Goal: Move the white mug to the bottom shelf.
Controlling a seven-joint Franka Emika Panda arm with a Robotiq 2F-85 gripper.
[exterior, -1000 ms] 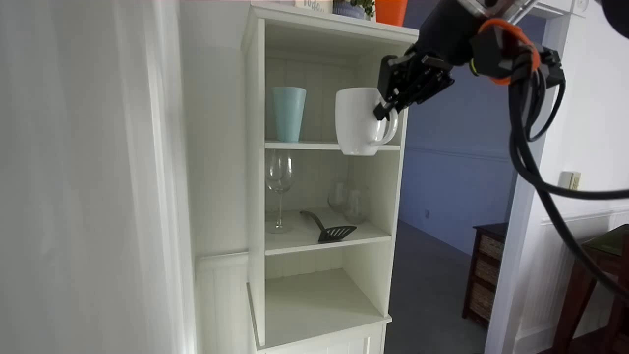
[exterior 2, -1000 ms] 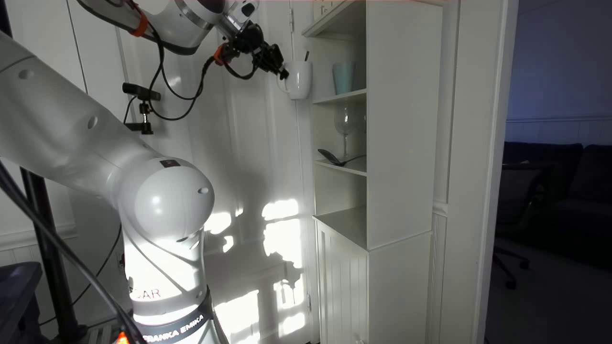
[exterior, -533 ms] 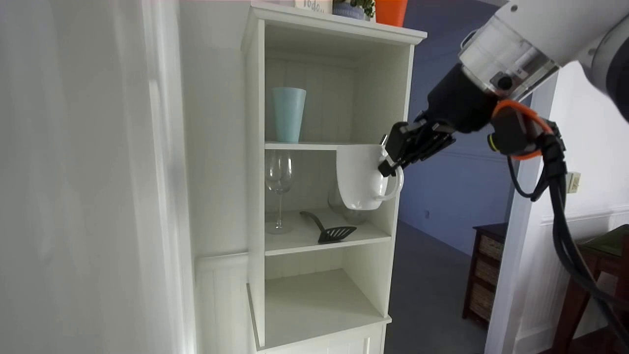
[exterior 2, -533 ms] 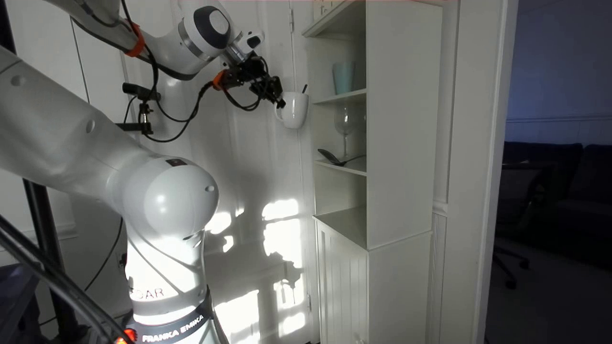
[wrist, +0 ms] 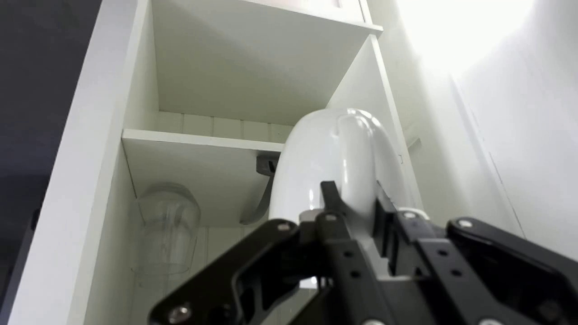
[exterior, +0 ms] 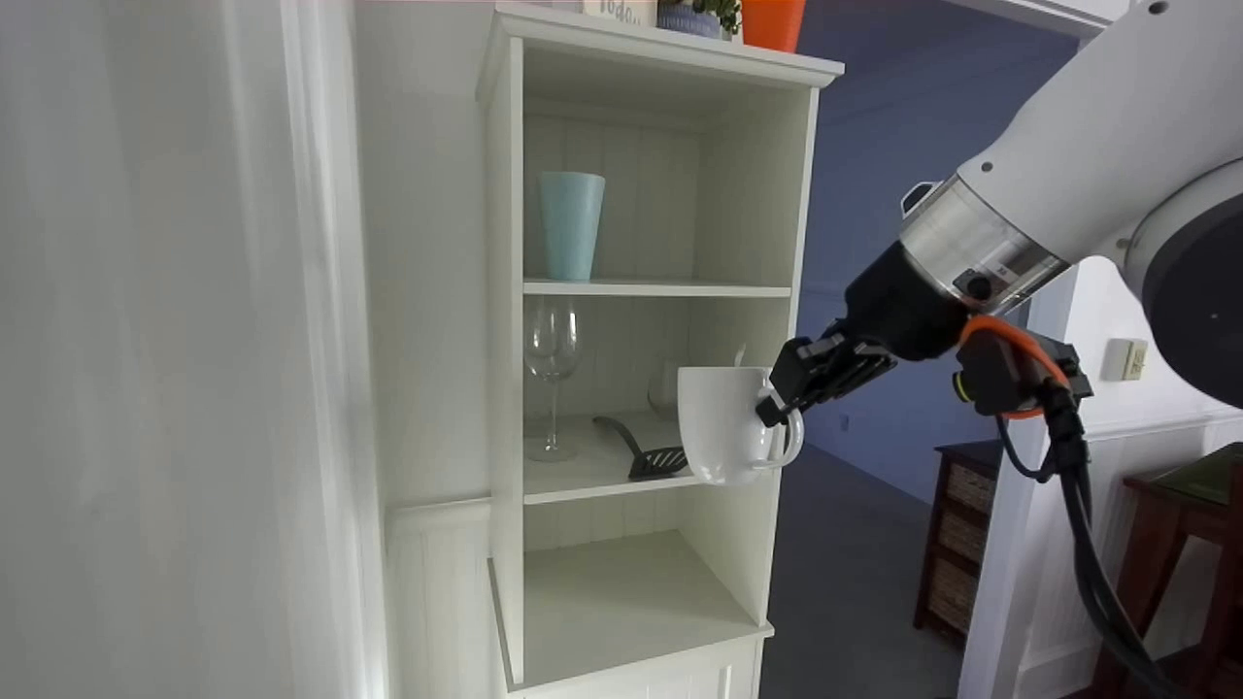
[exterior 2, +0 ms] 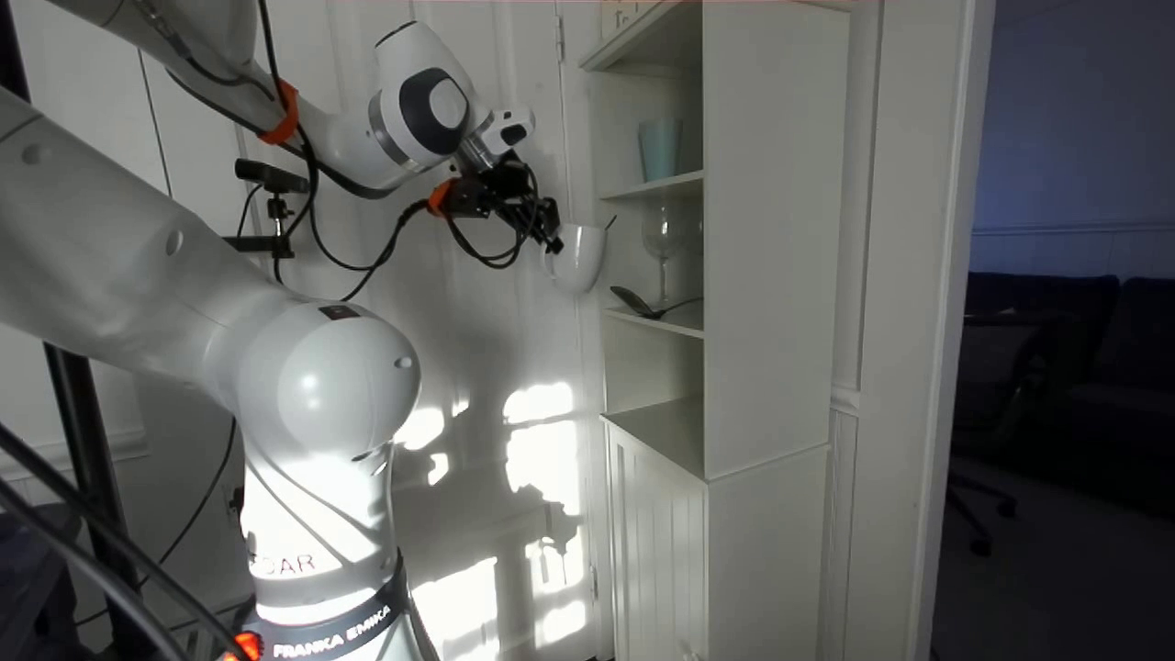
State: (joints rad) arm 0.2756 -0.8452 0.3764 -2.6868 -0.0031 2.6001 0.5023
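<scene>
The white mug [exterior: 721,427] is glossy and rounded, narrowing toward its base, with a looped handle [exterior: 793,442] on one side. It hangs in front of the shelf unit [exterior: 510,291], mouth up with a slight lean, near the level of the unit's middle board [exterior: 597,468] and higher than the bottom shelf [exterior: 621,602]. The tool [wrist: 356,193] holds it by the handle, fingers drawn in on either side; in an exterior view they cover the handle's upper part. The mug's inside is out of sight. A slim stick [exterior 2: 610,222] rises past the rim, its lower end hidden. Within the shelf unit, the mug blocks part of a dark slotted turner [exterior: 653,466] and of a faint, hard-to-trace clear glass [exterior: 663,390]. On top of the shelf unit, a sign [exterior: 621,12], a potted plant [exterior: 694,19] and an orange container [exterior: 772,24] are cut off.
</scene>
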